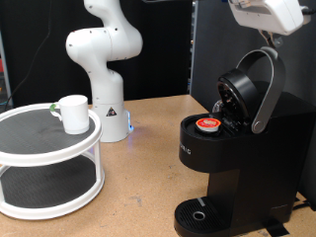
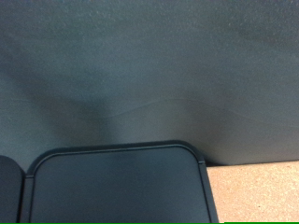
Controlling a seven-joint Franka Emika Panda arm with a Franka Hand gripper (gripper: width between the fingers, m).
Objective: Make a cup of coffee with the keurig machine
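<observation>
The black keurig machine (image 1: 237,158) stands at the exterior view's right with its lid (image 1: 247,91) raised open. A small pod with a red top (image 1: 207,123) sits in the open chamber. The round drip tray (image 1: 202,212) below holds nothing. The white cup (image 1: 73,114) stands on the top tier of a white round rack (image 1: 49,148) at the left. A white part of my arm (image 1: 272,15) shows at the top right, above the machine; the gripper fingers show below it, at the top of the raised handle. The wrist view shows the machine's black top (image 2: 117,182) and a dark backdrop (image 2: 149,65).
A white robot arm base (image 1: 104,69) stands at the back behind the rack. A dark panel (image 1: 212,39) rises behind the machine. The wooden tabletop (image 1: 138,178) lies between rack and machine.
</observation>
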